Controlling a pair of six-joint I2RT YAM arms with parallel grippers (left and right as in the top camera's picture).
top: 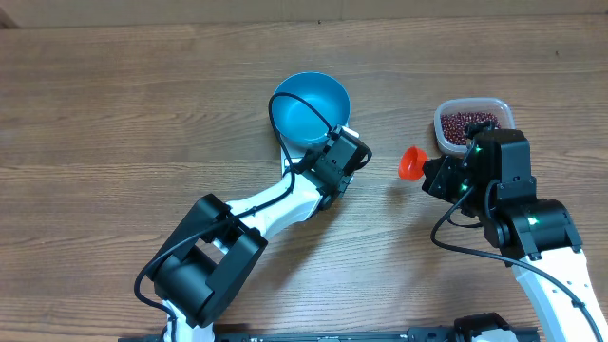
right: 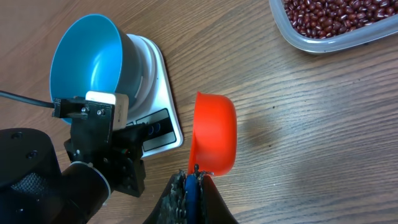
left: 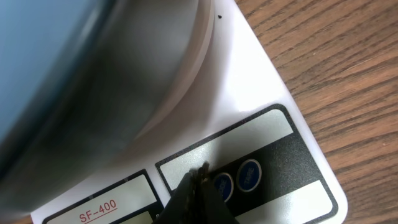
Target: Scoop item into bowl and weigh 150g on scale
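While the clenched left gripper (left: 199,174) noses the scale (left: 249,81) at its buttons, likely zeroing it under the empty bowl (top: 323,95) | right gripper (right: 191,180) clamps the empty scoop (right: 214,134) | beans (right: 329,15) lie in the tub (top: 475,102) | next: dip scoop there.

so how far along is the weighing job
Done: the blue bowl sits on the scale, empty. In hand: the left gripper, shut, is at the scale's buttons; the right gripper holds the orange scoop. Left: the beans lie in the clear tub, so scooping and weighing remain.
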